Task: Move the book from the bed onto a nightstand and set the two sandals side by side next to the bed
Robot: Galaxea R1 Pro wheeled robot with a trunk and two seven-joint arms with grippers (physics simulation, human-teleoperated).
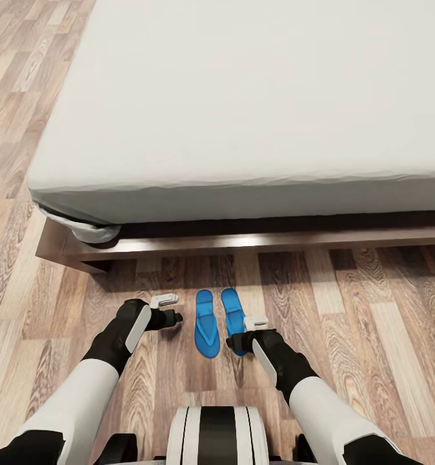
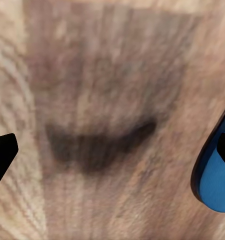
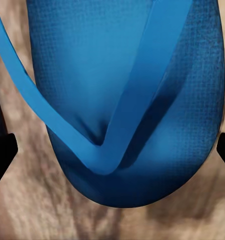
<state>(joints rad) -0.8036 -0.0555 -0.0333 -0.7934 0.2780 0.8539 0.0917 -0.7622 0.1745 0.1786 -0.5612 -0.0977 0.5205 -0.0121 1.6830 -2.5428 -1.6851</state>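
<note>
Blue sandals (image 1: pixel 219 321) lie paired on the floor, right gripper (image 1: pixel 242 341) spread wide directly above one.

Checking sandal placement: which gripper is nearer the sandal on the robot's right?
Right. The right gripper hangs directly over the right-hand sandal, fingers spread either side of it. The left gripper sits beyond the other sandal, over bare floor.
</note>
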